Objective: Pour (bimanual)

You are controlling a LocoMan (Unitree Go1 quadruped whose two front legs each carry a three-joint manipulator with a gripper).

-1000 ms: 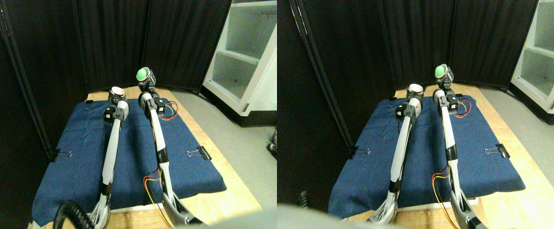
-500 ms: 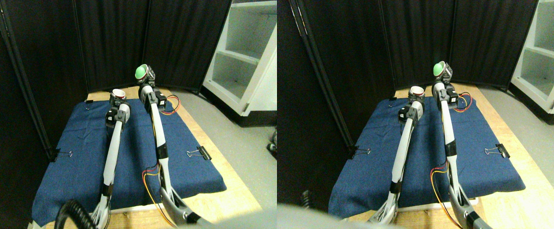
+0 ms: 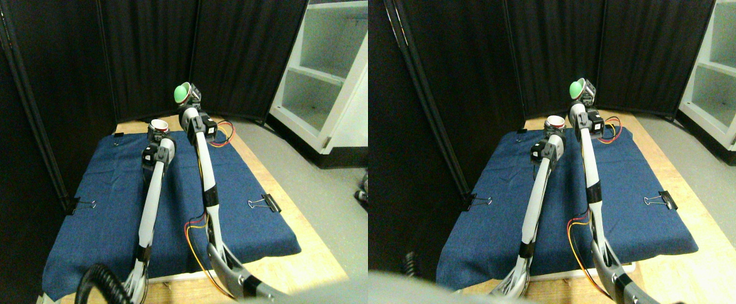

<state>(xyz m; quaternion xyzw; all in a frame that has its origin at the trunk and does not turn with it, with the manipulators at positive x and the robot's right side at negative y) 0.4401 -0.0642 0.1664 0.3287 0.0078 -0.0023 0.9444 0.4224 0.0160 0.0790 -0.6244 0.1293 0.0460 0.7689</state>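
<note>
Two pale robot arms reach away from the near edge over a blue cloth (image 3: 114,209) clipped to a wooden table (image 3: 292,253), with black curtains (image 3: 152,57) behind and a white shelf (image 3: 330,76) at far right. The right gripper (image 3: 185,101) is closed around a green cup (image 3: 181,93), held high above the far end of the cloth and tipped so its mouth leans left. The left gripper (image 3: 156,132) is lower and just left of it, closed around a white cup (image 3: 158,124) with a red band, which stands upright with its open mouth facing up. The green cup sits above and slightly right of the white one; they are near but apart. The step in hand looks like the pour itself, with the green cup starting to tilt toward the white one. To do it well, the green cup's lip should come directly over the white cup's mouth before the tilt deepens, since the mouth looks offset to the right for now. The tilt should grow slowly, rolling about the lip so the stream falls inside the rim. The left arm should hold its cup level and steady. Whether anything is inside the green cup cannot be seen. Two binder clips (image 3: 265,202) pin the cloth at its left and right edges, well away from the work.
</note>
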